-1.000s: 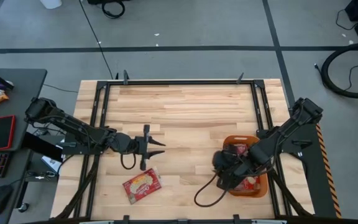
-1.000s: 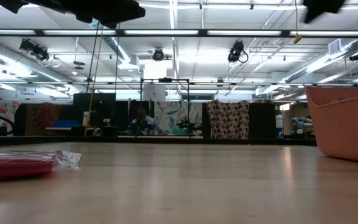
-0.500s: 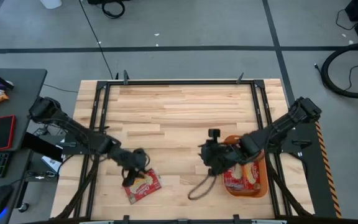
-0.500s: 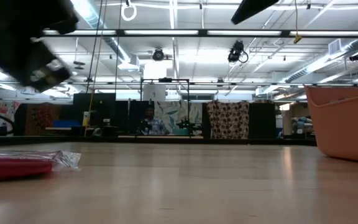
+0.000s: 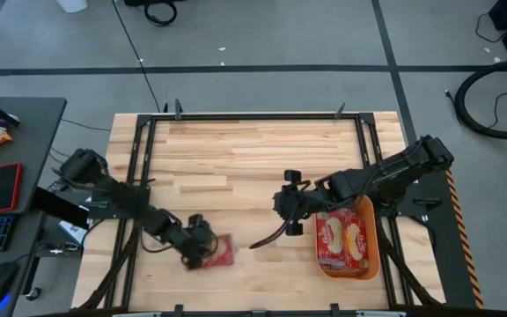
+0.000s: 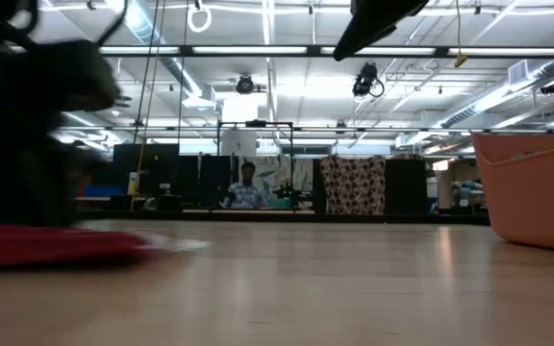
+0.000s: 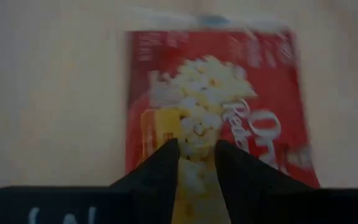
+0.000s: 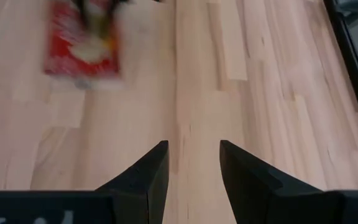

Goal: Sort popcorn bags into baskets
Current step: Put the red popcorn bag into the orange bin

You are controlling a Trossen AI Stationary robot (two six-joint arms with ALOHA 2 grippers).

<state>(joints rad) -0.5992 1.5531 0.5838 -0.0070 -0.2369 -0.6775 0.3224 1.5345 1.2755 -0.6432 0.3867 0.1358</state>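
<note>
One red popcorn bag (image 5: pixel 223 251) lies flat on the wooden table near its near-left corner; it also shows in the low view (image 6: pixel 56 245) and the right wrist view (image 8: pixel 82 37). My left gripper (image 5: pixel 205 251) is low over the bag's left end, its fingers a narrow gap apart (image 7: pixel 196 149). The orange basket (image 5: pixel 373 220) stands at the near right with red popcorn bags (image 5: pixel 341 242) lying in it. My right gripper (image 5: pixel 280 202) is open and empty (image 8: pixel 194 152) above bare wood, left of the basket. My left gripper comes at the popcorn bag slanting down from the table's left, with its fingertips (image 7: pixel 166 155) over the printed top face (image 7: pixel 197 124) near the bag's left end. The bag lies flat on the table. Whether the fingertips touch it, I cannot tell.
Black frame rails (image 5: pixel 139 176) run along the table's sides. A dark cable (image 5: pixel 267 238) hangs from my right arm over the wood. A side desk (image 5: pixel 7 176) at the left holds a phone, a keyboard and an orange snack bag. The basket's wall (image 6: pixel 537 192) fills the low view's right.
My left gripper has gone down and toward the table's near edge onto the popcorn bag, turning from level to slanting down. My right gripper has gone from above the basket toward the table's left and far edge. The bag has shifted slightly toward the right.
</note>
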